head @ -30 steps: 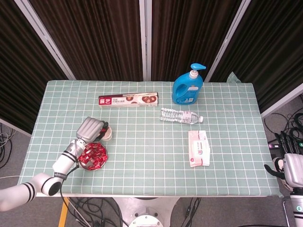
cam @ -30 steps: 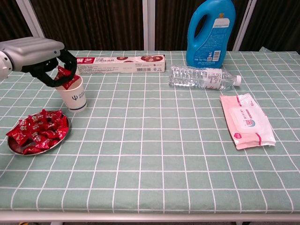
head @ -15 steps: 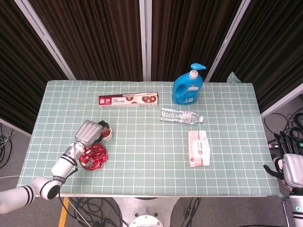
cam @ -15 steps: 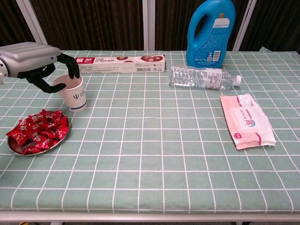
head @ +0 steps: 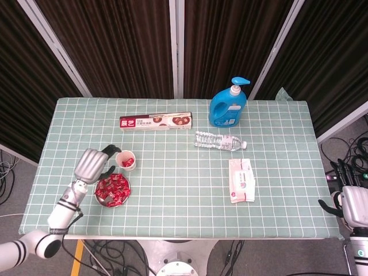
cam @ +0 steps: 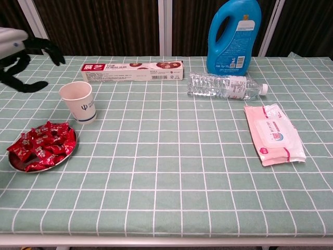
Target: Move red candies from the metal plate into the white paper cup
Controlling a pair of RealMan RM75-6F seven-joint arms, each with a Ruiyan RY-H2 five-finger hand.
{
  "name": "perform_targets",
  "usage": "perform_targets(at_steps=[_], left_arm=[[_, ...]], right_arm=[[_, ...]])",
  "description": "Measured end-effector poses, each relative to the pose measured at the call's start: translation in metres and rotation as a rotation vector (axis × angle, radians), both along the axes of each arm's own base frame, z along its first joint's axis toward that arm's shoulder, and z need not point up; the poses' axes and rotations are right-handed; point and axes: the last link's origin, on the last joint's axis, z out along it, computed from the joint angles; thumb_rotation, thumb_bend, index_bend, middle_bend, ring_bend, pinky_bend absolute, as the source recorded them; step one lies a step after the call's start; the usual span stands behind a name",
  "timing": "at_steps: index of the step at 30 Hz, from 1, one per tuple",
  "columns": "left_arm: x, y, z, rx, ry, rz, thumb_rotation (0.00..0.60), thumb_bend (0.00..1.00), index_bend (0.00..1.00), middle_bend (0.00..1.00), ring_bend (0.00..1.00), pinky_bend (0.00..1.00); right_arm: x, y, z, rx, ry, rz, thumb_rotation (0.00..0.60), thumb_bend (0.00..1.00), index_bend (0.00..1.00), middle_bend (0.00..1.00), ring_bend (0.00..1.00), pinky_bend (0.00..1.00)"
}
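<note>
Left hand (head: pixel 92 165) open and empty, fingers spread, just left of the paper cup (head: pixel 126 160) with red candy inside: between transfers; next, lower onto the metal plate (head: pixel 112 191) of candies (cam: pixel 42 146) just in front of the cup and pinch one.

A: head cam's up high, looking steeply down, sees the whole table (head: pixel 172 218) w/ curtains behind & floor cables round it.

B: yep, chest cam's low near the front edge, facing across, closer in. Both catch the white paper cup (cam: pixel 78 102) & blue bottle (head: pixel 228 103).
</note>
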Motion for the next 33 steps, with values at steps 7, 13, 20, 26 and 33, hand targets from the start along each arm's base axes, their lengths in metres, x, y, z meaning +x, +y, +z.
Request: perform_targets(at_steps=[7,13,20,26,33], left_arm=[[-0.023,-0.048,-0.011,-0.094,0.049,0.002,0.600,0.27,0.37,0.41,0.83,1.00],[-0.018,-0.057,-0.040,-0.179,0.098,-0.020,0.600,0.27,0.37,0.40,0.83,1.00],[-0.018,-0.050,-0.057,-0.189,0.203,-0.008,0.600,0.28,0.36,0.40,0.83,1.00],[-0.023,-0.049,-0.062,-0.206,0.267,0.032,0.600,0.28,0.36,0.40,0.83,1.00],[-0.024,-0.048,-0.067,-0.204,0.291,0.042,0.600,0.28,0.42,0.43,0.84,1.00]], right_arm=[[0.003,0.001,-0.001,0.006,0.000,0.013,0.600,0.07,0.00,0.00,0.00,0.27],[0.003,0.004,-0.001,0.005,-0.002,0.015,0.600,0.07,0.00,0.00,0.00,0.27],[0.002,0.005,0.000,0.003,-0.002,0.008,0.600,0.07,0.00,0.00,0.00,0.27],[0.003,0.004,-0.001,0.006,0.000,0.010,0.600,0.07,0.00,0.00,0.00,0.27],[0.003,0.003,-0.001,0.007,0.002,0.008,0.600,0.07,0.00,0.00,0.00,0.27]])
